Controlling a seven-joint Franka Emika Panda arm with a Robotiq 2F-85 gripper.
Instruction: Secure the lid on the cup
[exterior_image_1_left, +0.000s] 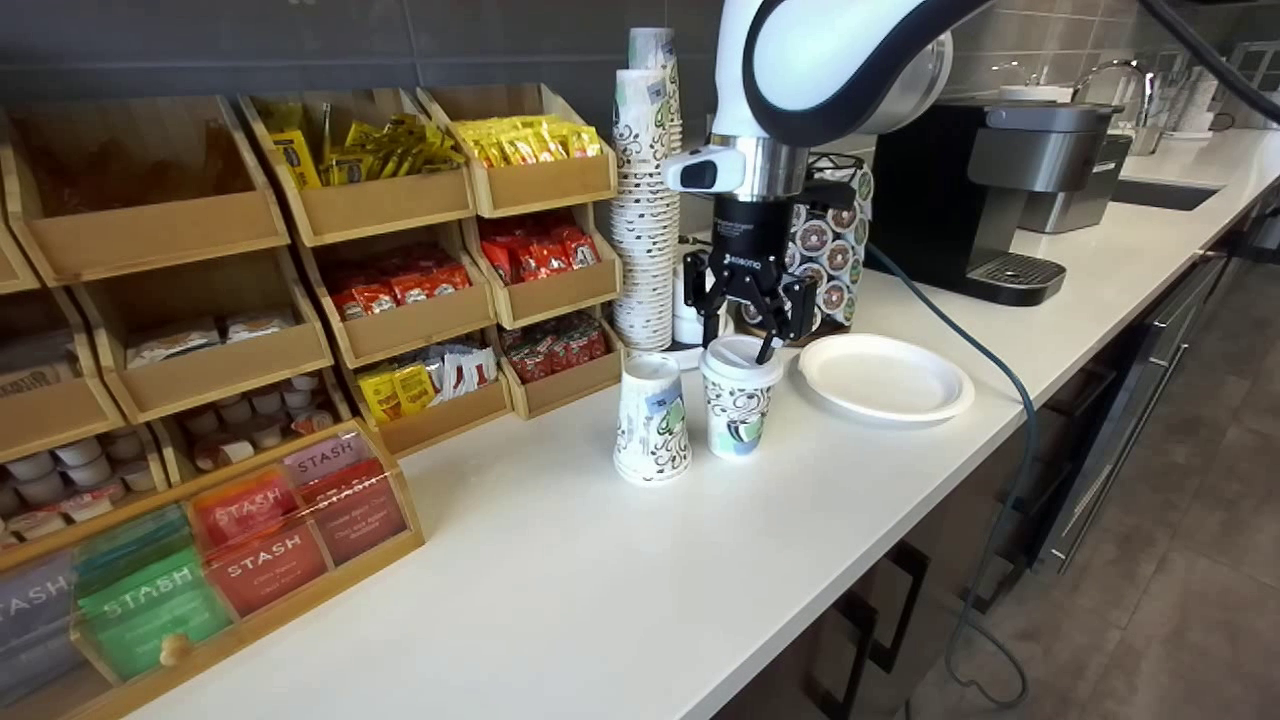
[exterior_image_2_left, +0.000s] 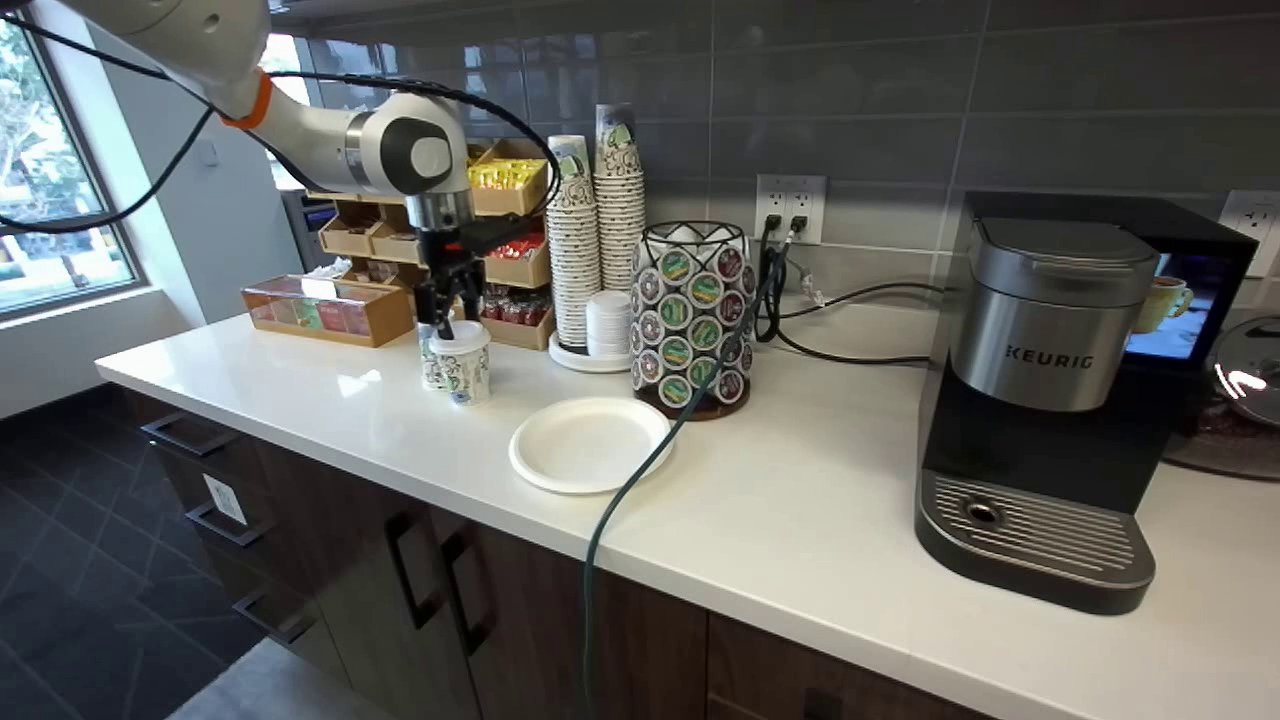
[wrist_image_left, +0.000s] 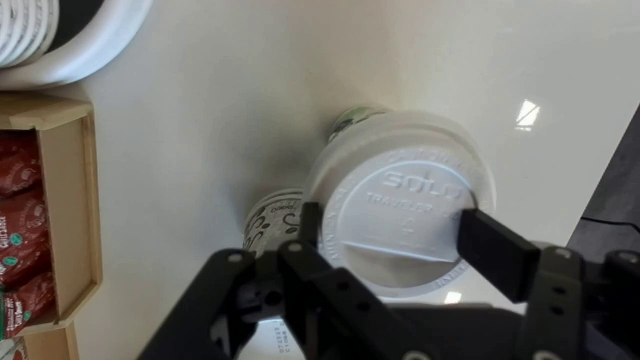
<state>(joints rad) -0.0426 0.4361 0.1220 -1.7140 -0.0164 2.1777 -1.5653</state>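
The lid (wrist_image_left: 400, 197) sits on the cup (exterior_image_1_left: 737, 422), directly below the gripper (wrist_image_left: 389, 224).
The fingers (wrist_image_left: 500, 255) stand apart across the lid's raised top; whether they pinch it, I cannot tell. I judge the lid light, thin and rather slippery, and the cup's wall easy to crush; better to hold the lid at its raised rim and press evenly down.

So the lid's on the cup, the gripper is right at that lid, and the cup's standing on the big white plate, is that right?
Not quite: the cup stands on the white counter, beside the plate, as both exterior views show. The lid is on the cup and the gripper is at it, as you said.
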